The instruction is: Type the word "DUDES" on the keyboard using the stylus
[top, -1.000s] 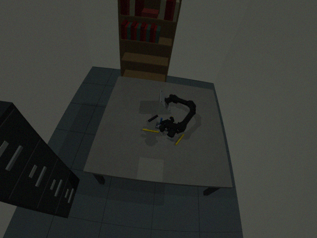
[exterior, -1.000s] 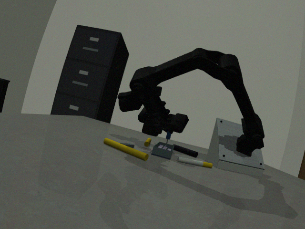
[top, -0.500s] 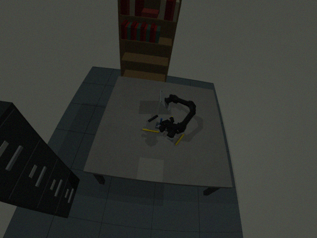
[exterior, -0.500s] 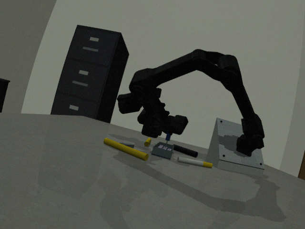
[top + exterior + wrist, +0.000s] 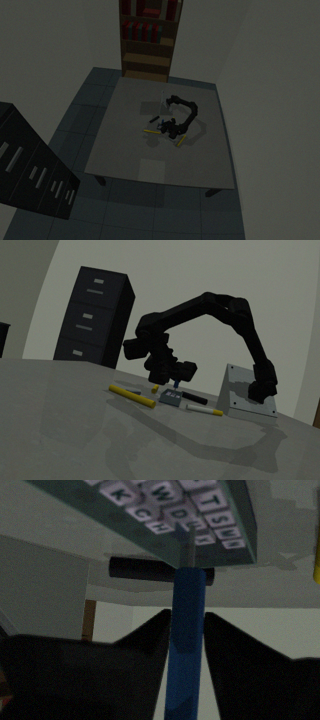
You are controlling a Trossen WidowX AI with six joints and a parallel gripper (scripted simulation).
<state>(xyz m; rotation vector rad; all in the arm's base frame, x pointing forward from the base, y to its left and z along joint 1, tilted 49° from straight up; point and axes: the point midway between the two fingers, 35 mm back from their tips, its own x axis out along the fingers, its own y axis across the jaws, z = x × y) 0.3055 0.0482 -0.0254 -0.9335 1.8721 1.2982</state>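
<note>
The keyboard (image 5: 159,126) (image 5: 170,400) (image 5: 215,560) is a small grey-green block with pale lettered keys. My gripper (image 5: 175,379) (image 5: 187,618) is shut on the blue stylus (image 5: 162,121) (image 5: 176,383) (image 5: 187,595), above the keyboard. The stylus's thin grey tip points down at the keys. In the wrist view the tip overlaps the area by the D key (image 5: 179,514) and the U key (image 5: 195,525). Whether it touches or presses a key cannot be told. The S key (image 5: 221,518) is beside them; the E key cannot be made out.
A black cylinder (image 5: 154,119) (image 5: 194,398) (image 5: 135,570) lies behind the keyboard. Two yellow sticks (image 5: 151,131) (image 5: 181,140) and a white marker with a yellow end (image 5: 200,409) lie around it. A sloped pale panel (image 5: 240,374) stands by the arm's base.
</note>
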